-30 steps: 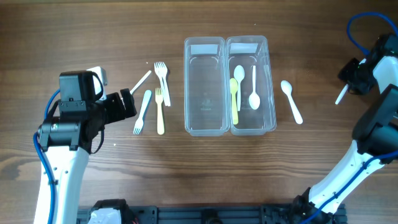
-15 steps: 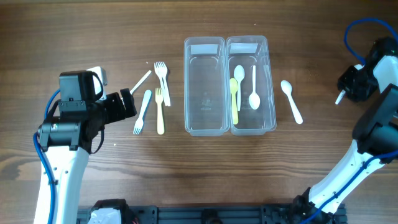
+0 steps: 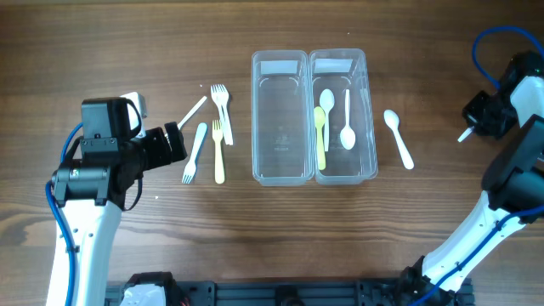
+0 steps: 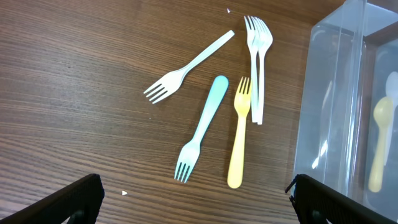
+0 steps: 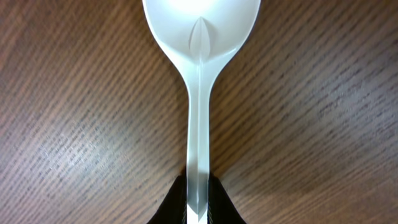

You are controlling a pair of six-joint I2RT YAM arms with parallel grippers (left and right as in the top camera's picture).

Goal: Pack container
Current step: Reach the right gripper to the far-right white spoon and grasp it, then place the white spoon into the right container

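Two clear containers stand side by side mid-table: the left one is empty, the right one holds a white spoon, a second white spoon and a yellow spoon. Several forks lie left of them: a blue fork, a yellow fork, a white fork and a stacked white pair. A white spoon lies right of the containers. My left gripper is open above the forks. My right gripper is shut on a white spoon at the far right.
The wooden table spreads all round. The right arm's blue cable loops at the far right edge. The left arm's body stands at the left.
My right gripper with the white spoon has shifted slightly down along the right edge over the last second. The left arm and the cutlery have not moved.
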